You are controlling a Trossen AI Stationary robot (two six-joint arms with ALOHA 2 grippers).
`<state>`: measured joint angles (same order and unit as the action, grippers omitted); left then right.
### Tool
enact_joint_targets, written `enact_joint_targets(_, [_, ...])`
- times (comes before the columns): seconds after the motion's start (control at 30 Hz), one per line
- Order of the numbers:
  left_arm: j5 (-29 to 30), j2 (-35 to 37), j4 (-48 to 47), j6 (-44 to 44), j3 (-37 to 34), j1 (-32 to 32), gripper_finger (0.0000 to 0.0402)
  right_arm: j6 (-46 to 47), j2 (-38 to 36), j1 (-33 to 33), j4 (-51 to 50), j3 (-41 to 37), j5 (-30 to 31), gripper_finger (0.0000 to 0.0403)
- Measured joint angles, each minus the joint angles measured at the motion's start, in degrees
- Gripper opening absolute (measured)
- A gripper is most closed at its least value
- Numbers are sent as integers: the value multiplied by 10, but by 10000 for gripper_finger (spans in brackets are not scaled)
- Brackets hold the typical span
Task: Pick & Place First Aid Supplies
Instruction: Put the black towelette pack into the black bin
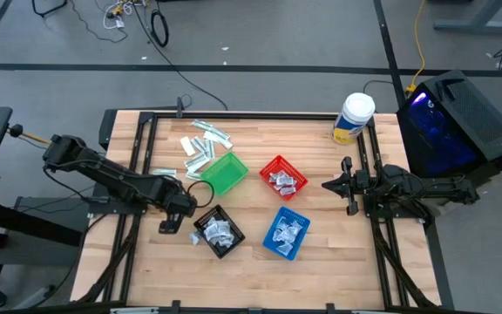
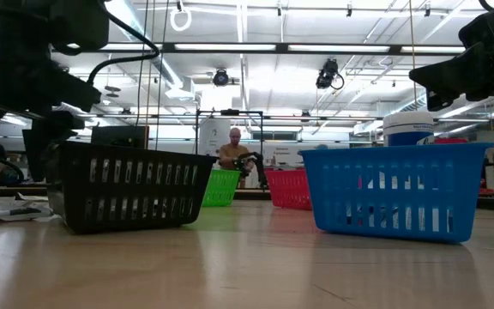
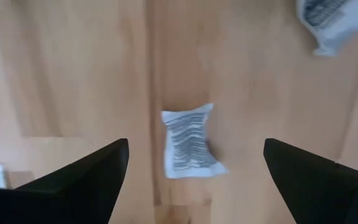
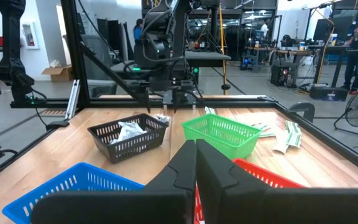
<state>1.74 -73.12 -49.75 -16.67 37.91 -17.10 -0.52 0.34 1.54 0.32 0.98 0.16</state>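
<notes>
Wooden table (image 1: pixel 321 270) boards fill the left wrist view, where a crinkled white sachet (image 3: pixel 190 142) lies flat between the left gripper (image 3: pixel 194 180)'s wide-spread fingers, untouched; from above that sachet is hidden under the gripper. More packets lie loose behind the green basket (image 1: pixel 225 173), others inside the red basket (image 1: pixel 283 178) and blue basket (image 1: pixel 285 233). Off at the table's edge, the right gripper (image 4: pixel 196 163) waits, fingers pressed together, empty. Contents are hidden in the low view.
</notes>
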Motion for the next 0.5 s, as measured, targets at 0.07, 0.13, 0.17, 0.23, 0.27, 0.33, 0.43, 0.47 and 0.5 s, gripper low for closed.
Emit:
enact_joint_targets(0.07, [16,0,1,-8,0,0,381,0,0,0,0,0,0,13])
enact_joint_targets(0.13, [20,0,0,-19,0,0,381,0,0,0,0,0,0,13])
enact_joint_targets(0.17, [19,0,1,-25,0,0,381,0,0,0,0,0,0,13])
enact_joint_targets(0.23, [9,0,2,-37,0,0,381,0,0,0,0,0,0,13])
enact_joint_targets(0.27, [6,0,4,-37,0,0,381,0,0,0,0,0,0,13])
enact_joint_targets(0.33, [0,0,3,-37,0,0,381,0,0,0,0,0,0,13])
enact_joint_targets(0.43, [-1,0,-2,-37,0,0,381,0,0,0,0,0,0,13])
enact_joint_targets(0.47, [-1,0,-3,-37,0,0,381,0,0,0,0,0,0,13])
enact_joint_targets(0.5, [-1,0,-3,-37,0,0,381,0,0,0,0,0,0,13])
